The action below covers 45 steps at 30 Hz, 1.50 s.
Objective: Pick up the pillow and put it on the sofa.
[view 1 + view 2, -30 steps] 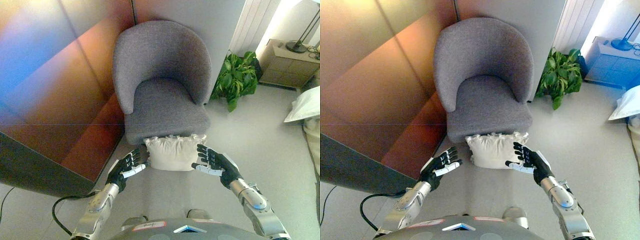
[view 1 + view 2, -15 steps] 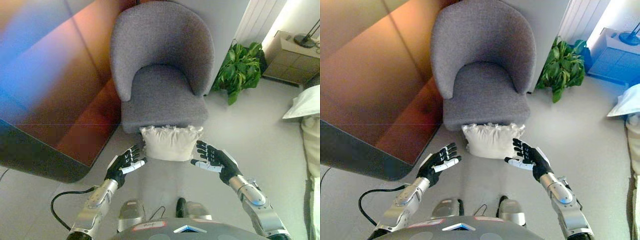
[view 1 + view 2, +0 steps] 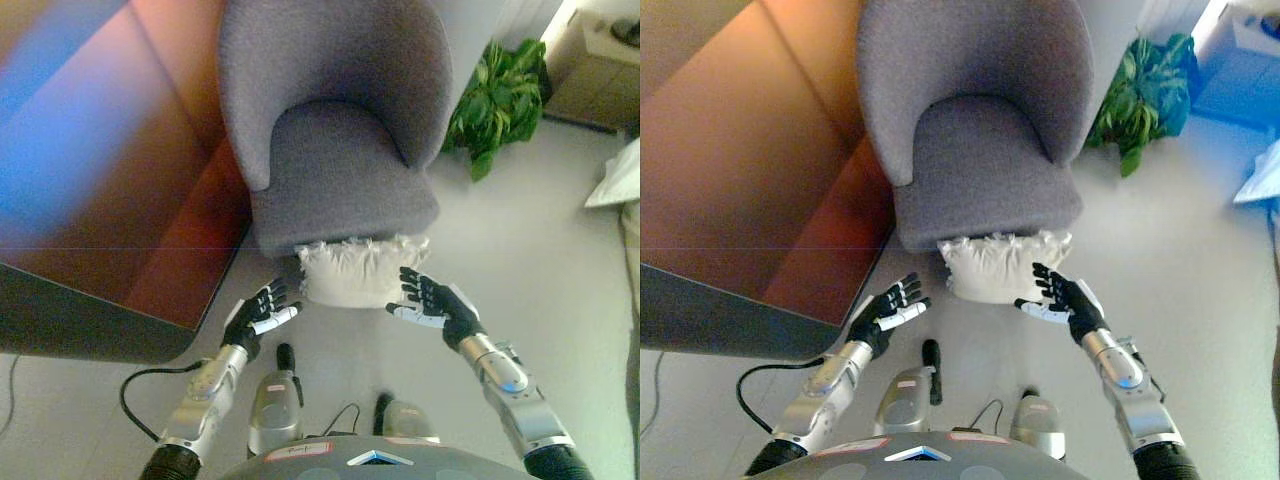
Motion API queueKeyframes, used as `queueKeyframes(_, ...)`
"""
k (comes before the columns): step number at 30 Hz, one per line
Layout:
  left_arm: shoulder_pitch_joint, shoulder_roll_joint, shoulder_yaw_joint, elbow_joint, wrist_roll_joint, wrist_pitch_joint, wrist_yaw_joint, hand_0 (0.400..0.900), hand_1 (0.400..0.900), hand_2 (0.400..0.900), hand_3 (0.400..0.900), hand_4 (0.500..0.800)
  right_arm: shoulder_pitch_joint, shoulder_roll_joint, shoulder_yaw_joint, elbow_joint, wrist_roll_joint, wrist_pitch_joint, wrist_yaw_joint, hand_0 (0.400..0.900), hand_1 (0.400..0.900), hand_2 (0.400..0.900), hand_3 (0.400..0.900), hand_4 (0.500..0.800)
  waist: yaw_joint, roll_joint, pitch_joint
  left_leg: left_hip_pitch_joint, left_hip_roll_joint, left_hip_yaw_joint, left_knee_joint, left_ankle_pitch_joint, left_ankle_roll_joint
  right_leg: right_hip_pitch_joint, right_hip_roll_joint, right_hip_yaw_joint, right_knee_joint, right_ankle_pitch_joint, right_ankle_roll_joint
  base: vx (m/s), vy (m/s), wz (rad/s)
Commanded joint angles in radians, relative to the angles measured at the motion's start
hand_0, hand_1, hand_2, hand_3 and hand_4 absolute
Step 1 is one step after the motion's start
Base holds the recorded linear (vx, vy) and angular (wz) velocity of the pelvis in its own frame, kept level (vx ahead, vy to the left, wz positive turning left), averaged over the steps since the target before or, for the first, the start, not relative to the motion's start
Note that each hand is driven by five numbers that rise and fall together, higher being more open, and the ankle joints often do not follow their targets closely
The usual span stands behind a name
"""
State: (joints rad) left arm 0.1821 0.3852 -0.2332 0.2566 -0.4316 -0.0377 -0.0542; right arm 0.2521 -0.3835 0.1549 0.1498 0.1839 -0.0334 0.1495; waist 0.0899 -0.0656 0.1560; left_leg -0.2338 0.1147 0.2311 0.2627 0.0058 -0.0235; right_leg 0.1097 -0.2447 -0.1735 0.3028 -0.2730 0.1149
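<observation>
On the floor against the front edge of the grey armchair [image 3: 335, 150] lies the cream pillow [image 3: 358, 272], its frilled upper edge tucked just under the seat's front lip, resting low and not yet lifted. Both hands flank it with palms turned inward, a stance that reads as preparation for a two-sided squeeze, sensible for something soft and wide that one hand would only crumple. Right hand [image 3: 430, 302] sits at the pillow's lower right corner, fingers spread and relaxed, close to or just touching the fabric; contact cannot be confirmed. Left hand [image 3: 257, 313] hangs further out, apart from the pillow's left edge, fingers likewise straight and holding nothing. Reaching the right hand onto the pillow looks like the thing to do next; the left side probably needs to come in before any lift. The seat serves as the sofa here, directly above and behind the pillow, so the carry should be short, up and forward. Risk, as judged: the pillow may slip or fold if pressed unevenly. Off to the right, a green potted plant [image 3: 497, 102] stands by the wall, well clear.
</observation>
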Motion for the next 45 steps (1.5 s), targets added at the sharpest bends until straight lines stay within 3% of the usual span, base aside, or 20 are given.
queueKeyframes(1,-0.031,0.008,0.031,-0.112,-0.022,-0.086,0.000,0.900,0.900,0.900,0.900,0.800,-0.089,-0.010,-0.004,-0.064,0.014,-0.089,-0.015,0.900,0.900,0.900,0.900,0.800,-0.007,-0.011,-0.073,-0.149,-0.003,-0.047,-0.030,0.138,-0.017,0.191,0.018,-0.032,-0.087,0.128,0.013,0.25,0.214,0.17)
queueKeyframes(3,-0.040,0.023,0.031,-0.112,-0.013,-0.083,0.004,0.900,0.900,0.900,0.900,0.800,-0.094,-0.001,0.011,-0.060,0.011,-0.087,-0.014,0.900,0.900,0.900,0.900,0.800,-0.009,-0.028,-0.078,-0.105,-0.064,-0.049,-0.045,0.082,0.036,0.105,-0.025,-0.007,0.119,0.307,0.021,0.38,0.358,0.33)
queueKeyframes(5,-0.048,0.037,0.039,-0.113,-0.016,-0.082,0.012,0.900,0.900,0.900,0.900,0.800,-0.113,0.008,0.027,-0.047,0.008,-0.087,-0.021,0.900,0.900,0.900,0.900,0.800,-0.020,-0.021,-0.058,-0.048,-0.108,-0.046,-0.051,0.026,0.093,0.014,-0.043,-0.010,0.364,0.421,0.020,0.39,0.396,0.32)
queueKeyframes(7,-0.053,0.047,0.046,-0.117,-0.011,-0.080,0.022,0.900,0.900,0.900,0.900,0.800,-0.121,0.009,0.035,-0.042,-0.017,-0.087,-0.027,0.900,0.900,0.900,0.900,0.800,-0.039,-0.004,-0.031,0.040,-0.129,-0.057,-0.090,-0.012,0.118,-0.097,-0.054,-0.032,0.475,0.390,0.016,0.39,0.282,0.24)
queueKeyframes(8,-0.055,0.046,0.051,-0.118,-0.016,-0.078,0.032,0.900,0.900,0.900,0.900,0.800,-0.129,0.003,0.037,-0.043,-0.052,-0.085,-0.034,0.900,0.900,0.900,0.900,0.800,-0.048,0.005,-0.013,0.083,-0.126,-0.074,-0.104,-0.029,0.121,-0.164,-0.041,-0.054,0.502,0.333,0.000,0.51,0.150,0.23)
queueKeyframes(9,-0.062,0.054,0.056,-0.125,-0.025,-0.076,0.040,0.900,0.900,0.900,0.900,0.800,-0.144,-0.026,0.035,-0.051,-0.146,-0.082,-0.059,0.900,0.900,0.900,0.900,0.800,-0.052,0.005,0.016,0.126,-0.129,-0.091,-0.095,-0.060,0.121,-0.218,-0.059,-0.121,0.441,0.274,-0.014,0.37,0.062,0.16)
queueKeyframes(10,-0.062,0.054,0.056,-0.125,-0.025,-0.076,0.040,0.900,0.900,0.900,0.900,0.800,-0.144,-0.026,0.035,-0.051,-0.147,-0.082,-0.059,0.900,0.900,0.900,0.900,0.800,-0.055,0.005,0.019,0.127,-0.129,-0.094,-0.093,-0.062,0.121,-0.214,-0.060,-0.125,0.441,0.271,-0.015,0.41,-0.099,0.11)
queueKeyframes(11,-0.071,0.059,0.052,-0.130,-0.033,-0.081,0.051,0.900,0.900,0.900,0.900,0.800,-0.191,-0.078,0.033,-0.049,-0.308,-0.068,-0.113,0.900,0.900,0.900,0.900,0.800,-0.048,0.002,0.044,0.152,-0.119,-0.103,-0.083,-0.093,0.098,-0.237,-0.111,-0.175,0.274,0.243,-0.011,0.18,-0.112,0.08)
queueKeyframes(13,-0.084,0.059,0.049,-0.132,-0.034,-0.089,0.061,0.900,0.900,0.900,0.900,0.800,-0.231,-0.090,0.035,-0.025,-0.339,-0.065,-0.141,0.900,0.900,0.900,0.900,0.800,-0.047,0.006,0.066,0.151,-0.105,-0.113,-0.070,-0.102,0.085,-0.233,-0.127,-0.185,0.183,0.264,-0.004,0.18,-0.250,0.09)
queueKeyframes(14,-0.124,0.051,0.046,-0.118,-0.046,-0.107,0.089,0.900,0.900,0.900,0.900,0.800,-0.309,-0.112,0.039,0.002,-0.412,-0.043,-0.179,0.900,0.900,0.900,0.900,0.800,-0.044,-0.006,0.102,0.145,-0.092,-0.136,-0.054,-0.120,0.041,-0.270,-0.170,-0.151,-0.069,0.350,0.043,0.12,-0.320,0.11)
queueKeyframes(15,-0.127,0.050,0.046,-0.116,-0.046,-0.107,0.089,0.900,0.900,0.900,0.900,0.800,-0.312,-0.112,0.040,0.003,-0.412,-0.043,-0.180,0.900,0.900,0.900,0.900,0.800,-0.045,-0.002,0.107,0.147,-0.088,-0.137,-0.052,-0.123,0.041,-0.259,-0.163,-0.156,-0.083,0.358,0.043,0.19,-0.511,0.43)
queueKeyframes(16,-0.151,0.041,0.062,-0.113,-0.052,-0.112,0.123,0.900,0.900,0.900,0.900,0.800,-0.345,-0.124,0.035,-0.022,-0.495,-0.025,-0.208,0.900,0.900,0.900,0.900,0.800,-0.051,-0.021,0.124,0.141,-0.071,-0.169,-0.052,-0.130,0.004,-0.280,-0.204,-0.106,-0.228,0.479,0.100,0.12,-0.247,0.30)
queueKeyframes(18,-0.147,0.036,0.071,-0.116,-0.056,-0.113,0.132,0.900,0.900,0.900,0.900,0.800,-0.348,-0.133,0.032,-0.023,-0.534,-0.017,-0.211,0.900,0.900,0.900,0.900,0.800,-0.052,-0.027,0.125,0.135,-0.062,-0.181,-0.043,-0.134,-0.003,-0.280,-0.213,-0.089,-0.233,0.516,0.116,0.15,-0.269,0.37)
queueKeyframes(19,-0.152,0.029,0.075,-0.114,-0.056,-0.111,0.141,0.900,0.900,0.900,0.900,0.800,-0.347,-0.134,0.029,-0.023,-0.563,-0.004,-0.216,0.900,0.900,0.900,0.900,0.800,-0.040,-0.038,0.121,0.118,-0.060,-0.194,-0.017,-0.151,-0.009,-0.261,-0.208,-0.107,-0.235,0.483,0.112,0.12,-0.267,0.35)
queueKeyframes(22,-0.175,0.010,0.076,-0.109,-0.052,-0.131,0.164,0.900,0.900,0.900,0.900,0.800,-0.397,-0.154,0.042,0.002,-0.604,0.000,-0.243,0.900,0.900,0.900,0.900,0.800,-0.041,-0.043,0.144,0.069,-0.041,-0.210,0.034,-0.157,-0.026,-0.282,-0.202,-0.147,-0.189,0.508,0.120,0.07,-0.328,0.65)
queueKeyframes(23,-0.190,0.001,0.065,-0.114,-0.075,-0.138,0.181,0.900,0.900,0.900,0.900,0.800,-0.419,-0.167,0.038,-0.001,-0.622,0.005,-0.261,0.900,0.900,0.900,0.900,0.800,-0.036,-0.020,0.173,0.049,-0.005,-0.245,0.037,-0.149,-0.045,-0.297,-0.175,-0.166,-0.128,0.431,0.098,-0.01,-0.158,0.57)
queueKeyframes(30,-0.302,-0.025,0.029,-0.136,-0.084,-0.158,0.232,0.900,0.900,0.900,0.900,0.800,-0.518,-0.204,0.046,0.018,-0.677,0.042,-0.312,0.900,0.900,0.900,0.900,0.800,-0.055,0.032,0.241,-0.096,0.017,-0.289,0.005,-0.077,-0.075,-0.438,-0.189,-0.208,-0.007,0.361,0.086,-0.13,-0.113,0.57)
queueKeyframes(39,-0.460,-0.059,0.040,-0.163,-0.085,-0.192,0.306,0.900,0.900,0.900,0.900,0.800,-0.658,-0.163,0.051,0.073,-0.662,0.090,-0.350,0.900,0.900,0.900,0.900,0.800,-0.090,0.064,0.308,-0.465,-0.027,-0.277,0.241,-0.128,-0.059,-0.810,-0.216,-0.095,0.212,0.322,0.076,-0.14,0.048,-0.01)
queueKeyframes(44,-0.530,-0.076,0.039,-0.164,-0.085,-0.211,0.347,0.900,0.900,0.900,0.900,0.800,-0.718,-0.148,0.043,0.098,-0.651,0.102,-0.398,0.900,0.900,0.900,0.900,0.800,-0.100,0.067,0.324,-0.632,-0.029,-0.270,0.349,-0.182,-0.054,-0.976,-0.215,-0.041,0.308,0.281,0.086,-0.07,0.055,-0.07)
queueKeyframes(45,-0.534,-0.075,0.040,-0.163,-0.085,-0.211,0.348,0.900,0.900,0.900,0.900,0.800,-0.723,-0.148,0.043,0.100,-0.650,0.101,-0.400,0.900,0.900,0.900,0.900,0.800,-0.102,0.063,0.323,-0.657,-0.036,-0.266,0.352,-0.155,-0.049,-1.000,-0.221,-0.041,0.303,0.307,0.073,-0.09,0.065,-0.07)
